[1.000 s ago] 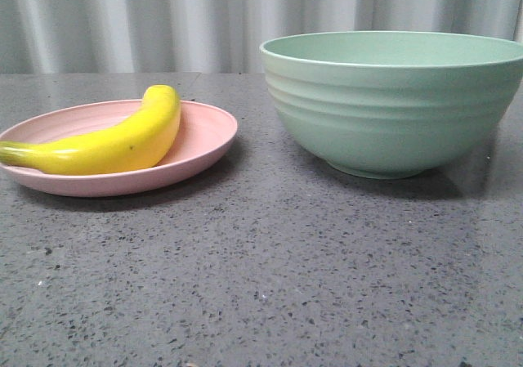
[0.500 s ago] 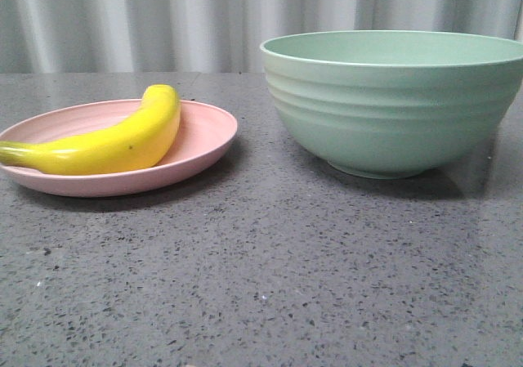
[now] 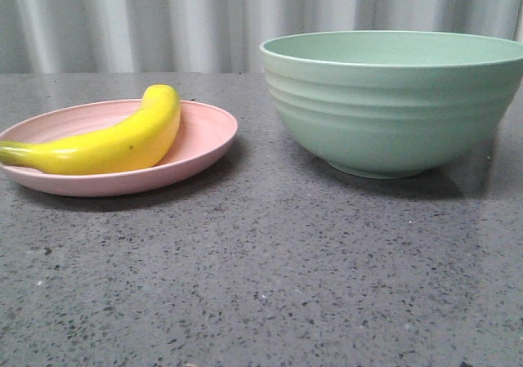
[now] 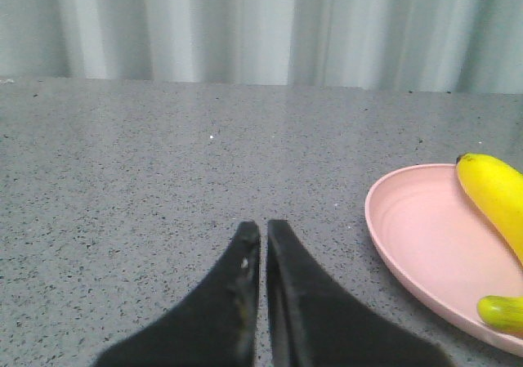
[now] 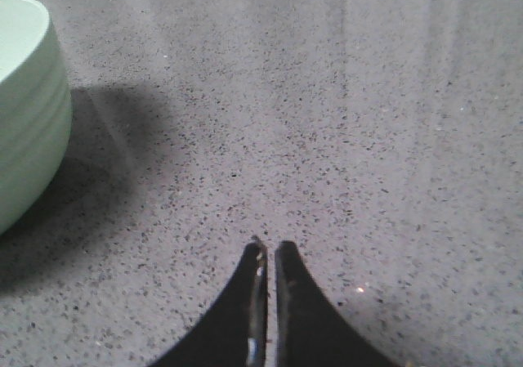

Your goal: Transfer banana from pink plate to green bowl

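While the banana [image 3: 106, 142] lies curved across the pink plate [image 3: 204, 134] near the bench's [image 3: 261, 277] left edge, you have both hands empty: the left hand [image 4: 263, 230] (low over bare bench, beside the plate) has its fingers together, and so does the right hand [image 5: 268, 247]. The green bowl [image 3: 396, 105] stands toward the right edge, apart from the plate.
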Controlling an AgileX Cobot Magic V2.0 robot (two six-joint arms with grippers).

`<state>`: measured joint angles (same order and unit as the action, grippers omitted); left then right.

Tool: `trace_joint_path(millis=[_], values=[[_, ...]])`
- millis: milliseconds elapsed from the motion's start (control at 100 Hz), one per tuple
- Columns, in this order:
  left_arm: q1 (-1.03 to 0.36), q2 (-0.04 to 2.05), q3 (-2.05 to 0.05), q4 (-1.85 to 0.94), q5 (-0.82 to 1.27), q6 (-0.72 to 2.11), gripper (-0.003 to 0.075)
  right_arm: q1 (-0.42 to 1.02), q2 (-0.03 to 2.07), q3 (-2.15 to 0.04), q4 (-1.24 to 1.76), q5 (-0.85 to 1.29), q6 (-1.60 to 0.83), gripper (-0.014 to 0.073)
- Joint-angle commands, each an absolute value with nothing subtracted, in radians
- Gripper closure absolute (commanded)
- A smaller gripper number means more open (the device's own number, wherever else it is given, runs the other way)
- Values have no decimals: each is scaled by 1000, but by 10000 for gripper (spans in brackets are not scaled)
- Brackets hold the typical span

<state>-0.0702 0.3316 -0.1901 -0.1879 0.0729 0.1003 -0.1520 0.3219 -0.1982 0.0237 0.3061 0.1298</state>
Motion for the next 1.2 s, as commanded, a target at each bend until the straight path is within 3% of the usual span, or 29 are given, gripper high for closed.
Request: trace_joint_path(millis=[0,80,230,300,670,850,1190], values=[[-78,382,-227,-198,-29,95,729,-154,367,-241,62,174,127,655],[-78,410,-227,-198,-52,95,650,-154,379,-239,67,170,127,655],[-78,450,-227,-203,-103,95,370,-154,379,-233,67,166,127,655],[-78,466,-227,-203,-135,95,310,-154,379,-233,67,166,127,655],[-110,608,-434,-187,73,100,307,-154,379,-233,67,157,127,655],[-236,731,-529,-185,104,100,242,-154,379,-233,67,157,127,655],[-490,1025,-707,-204,234,100,249,-154,379,-233,67,157,127,655]])
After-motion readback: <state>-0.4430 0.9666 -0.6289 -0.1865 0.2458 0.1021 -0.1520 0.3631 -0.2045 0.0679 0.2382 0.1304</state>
